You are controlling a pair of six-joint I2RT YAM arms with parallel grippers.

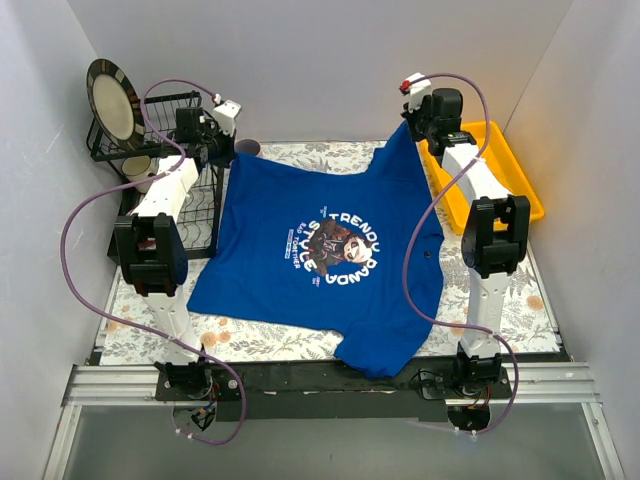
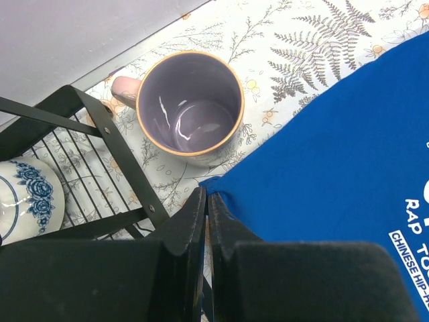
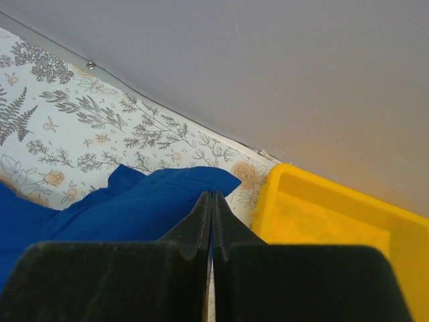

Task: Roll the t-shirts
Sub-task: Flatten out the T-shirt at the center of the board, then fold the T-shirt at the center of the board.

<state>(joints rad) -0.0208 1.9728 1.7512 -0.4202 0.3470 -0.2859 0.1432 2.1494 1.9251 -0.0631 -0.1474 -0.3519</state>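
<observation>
T-shirt [image 1: 290,215]: blue, print side up, spread over the middle of the flowered counter [image 1: 260,340]. One part droops over the near edge, by the right arm's base.

Left hand [image 2: 206,201] is pinched tight on the far-left corner of the cloth, just beside the purple mug [image 2: 191,107] and the black dish rack [image 2: 100,134]. Right hand [image 3: 212,199] is clamped on the far-right corner, and the cloth there is pulled up off the counter, next to the yellow bin [image 3: 335,221].

Handling, my read:
- Soft, light, no stiffness at all. It sags between the two grips and creases wherever it isn't under tension.
- Thin knit, so a fingertip pinch on an edge or corner is enough. The flat middle gives nothing to grab w/o bunching.
- Not fragile or slippery, but it drags on the counter cloth and may stretch if pulled unevenly.
- Best hold is prob. two matched points on one edge, as now, kept level so the roll starts straight.
- Watch the mug: it sits right by the left corner, and a low sweep could knock it.
- The overhanging part may pull the shirt toward the near edge once the far corners are lifted.
</observation>
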